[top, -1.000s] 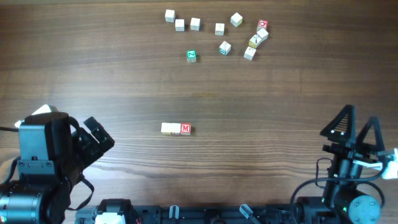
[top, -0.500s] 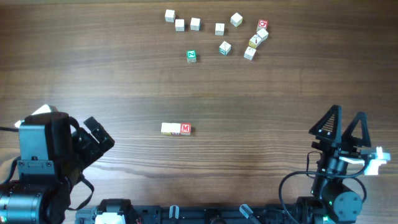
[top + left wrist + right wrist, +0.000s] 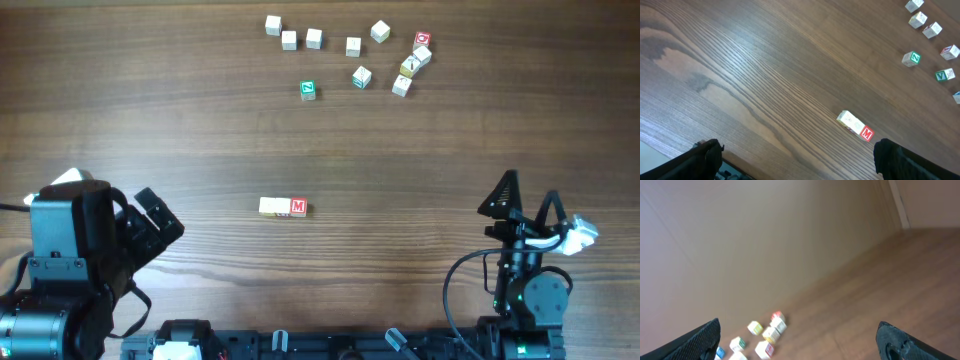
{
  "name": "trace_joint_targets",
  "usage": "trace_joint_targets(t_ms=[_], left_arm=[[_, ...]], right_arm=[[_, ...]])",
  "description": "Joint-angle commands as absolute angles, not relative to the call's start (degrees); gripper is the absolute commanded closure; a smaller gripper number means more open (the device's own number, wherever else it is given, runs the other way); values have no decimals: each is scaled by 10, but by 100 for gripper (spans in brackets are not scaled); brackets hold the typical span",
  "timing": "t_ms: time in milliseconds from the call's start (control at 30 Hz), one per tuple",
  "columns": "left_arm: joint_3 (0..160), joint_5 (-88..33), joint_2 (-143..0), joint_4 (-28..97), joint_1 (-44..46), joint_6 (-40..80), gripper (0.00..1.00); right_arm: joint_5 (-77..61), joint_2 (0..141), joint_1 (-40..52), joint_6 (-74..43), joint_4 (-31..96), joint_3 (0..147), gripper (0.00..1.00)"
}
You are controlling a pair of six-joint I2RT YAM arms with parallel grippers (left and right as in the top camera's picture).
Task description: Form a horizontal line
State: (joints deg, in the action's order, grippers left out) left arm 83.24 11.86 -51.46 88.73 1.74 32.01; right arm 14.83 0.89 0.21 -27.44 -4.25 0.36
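- Wooden table [image 3: 150, 120], overhead view: the horizontal line [image 3: 283, 207] lies mid-table, three cubes touching in a straight row, with the red "M" cube [image 3: 298, 207] at its right end. About eleven loose cubes [image 3: 353, 46] are scattered at the far edge, among them one green-faced cube [image 3: 308, 90]. The left gripper [image 3: 160, 215] and right gripper [image 3: 527, 200] are both well apart from the row.
- Left wrist view: fingers spread wide with nothing between them; the row lies ahead on the table.
- Right wrist view: fingers likewise spread wide and empty; only loose cubes show, and the row is out of view.
- Judgement: placing appears finished. The next move calls only for an alignment check.
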Motion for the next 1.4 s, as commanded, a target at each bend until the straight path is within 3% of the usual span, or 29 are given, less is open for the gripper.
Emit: trace_joint_targets(t_ms=[0,167,1367], left_arm=[[834,114,-514,887,14,319,0],[834,114,-514,887,14,319,0],[834,114,-514,887,14,319,0]], right_arm=[[150,2,0,-214,-19,3,0],[115,2,-1,-130,-14,3,0],[115,5,0,-156,-14,3,0]])
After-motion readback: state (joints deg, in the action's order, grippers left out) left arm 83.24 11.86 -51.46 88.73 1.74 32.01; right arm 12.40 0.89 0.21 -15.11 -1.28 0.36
